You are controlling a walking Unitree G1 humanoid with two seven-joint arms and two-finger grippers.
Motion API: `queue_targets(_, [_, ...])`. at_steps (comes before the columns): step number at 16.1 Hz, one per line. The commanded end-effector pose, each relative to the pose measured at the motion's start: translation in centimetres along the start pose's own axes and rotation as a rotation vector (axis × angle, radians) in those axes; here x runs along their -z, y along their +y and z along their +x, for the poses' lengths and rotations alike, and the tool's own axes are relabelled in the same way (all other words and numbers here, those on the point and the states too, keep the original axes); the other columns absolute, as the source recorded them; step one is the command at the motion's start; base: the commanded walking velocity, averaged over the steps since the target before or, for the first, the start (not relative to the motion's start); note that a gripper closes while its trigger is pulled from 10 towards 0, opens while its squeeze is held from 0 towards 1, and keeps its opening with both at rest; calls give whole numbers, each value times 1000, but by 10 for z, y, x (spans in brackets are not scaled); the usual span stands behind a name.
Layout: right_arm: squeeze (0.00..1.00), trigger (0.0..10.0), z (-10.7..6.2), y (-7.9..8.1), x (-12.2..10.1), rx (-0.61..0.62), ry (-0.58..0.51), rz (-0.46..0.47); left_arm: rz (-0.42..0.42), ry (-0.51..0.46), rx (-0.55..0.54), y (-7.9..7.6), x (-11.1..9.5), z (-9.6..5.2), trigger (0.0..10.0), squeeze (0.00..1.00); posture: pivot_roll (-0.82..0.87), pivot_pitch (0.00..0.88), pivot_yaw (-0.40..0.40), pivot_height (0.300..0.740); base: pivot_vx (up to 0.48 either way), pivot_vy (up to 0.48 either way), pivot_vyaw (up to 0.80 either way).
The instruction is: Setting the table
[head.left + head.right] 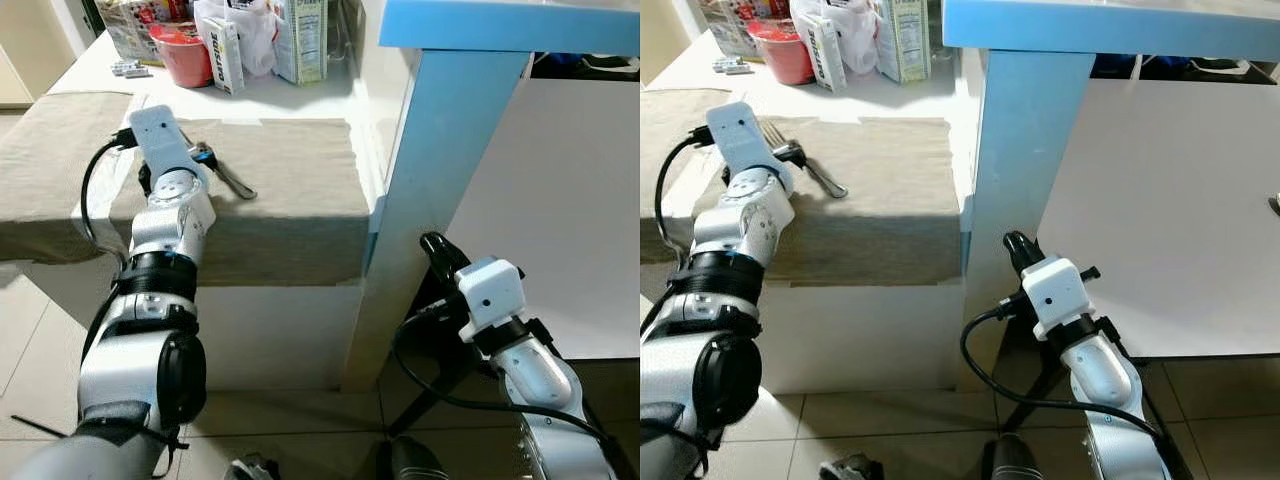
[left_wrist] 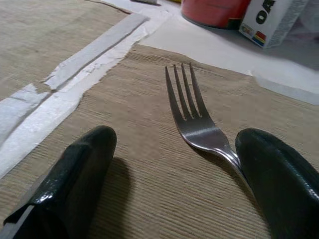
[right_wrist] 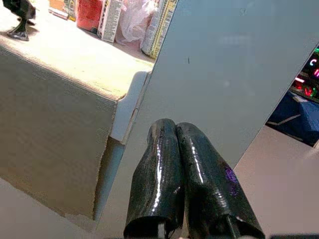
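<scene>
A silver fork (image 2: 192,114) lies flat on the tan placemat (image 1: 290,180), its tines pointing toward the far side of the table. My left gripper (image 2: 174,164) rests low over the placemat, open, with the fork between its fingers and the handle running close by one finger (image 2: 274,169). From the head views the fork handle (image 1: 235,185) sticks out to the right of my left wrist. My right gripper (image 3: 184,174) is shut with nothing in it, down low beside the blue table leg (image 1: 430,150).
A red cup (image 1: 185,55), cartons (image 1: 300,40) and a plastic bag stand at the back of the white table. A second tan mat (image 1: 50,150) lies to the left. A blue-edged table top (image 1: 1160,200) stands on the right. Tiled floor lies below.
</scene>
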State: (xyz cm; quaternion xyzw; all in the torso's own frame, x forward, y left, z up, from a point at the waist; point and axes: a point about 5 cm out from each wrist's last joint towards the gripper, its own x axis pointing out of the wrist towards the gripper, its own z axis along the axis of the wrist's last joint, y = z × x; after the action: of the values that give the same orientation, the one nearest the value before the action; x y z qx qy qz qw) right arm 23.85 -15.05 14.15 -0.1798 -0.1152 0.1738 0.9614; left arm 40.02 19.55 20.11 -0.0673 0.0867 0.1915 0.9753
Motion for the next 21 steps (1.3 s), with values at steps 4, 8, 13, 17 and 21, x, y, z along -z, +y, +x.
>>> queue_targets(4, [0,10000,0,-2,-1,8,14,3,61,190,29,-1,33,4,10000,0,-186,80,27,702,0,0,0])
queue_targets(8, [0,10000,1,-3,-1,9,18,3,82,258,34,5,48,5,6980,0,-183,82,26,702,0,0,0])
queue_targets(13, [0,10000,3,-2,0,7,27,10,130,298,60,12,61,6,0,0,-170,84,5,702,0,0,0])
queue_targets(17, [0,10000,6,-6,2,-6,34,6,152,268,81,10,61,6,0,0,-163,76,-35,702,0,0,0])
queue_targets(21, [0,10000,11,-12,1,-21,31,-7,135,120,106,0,42,7,0,0,-162,63,-73,702,0,0,0])
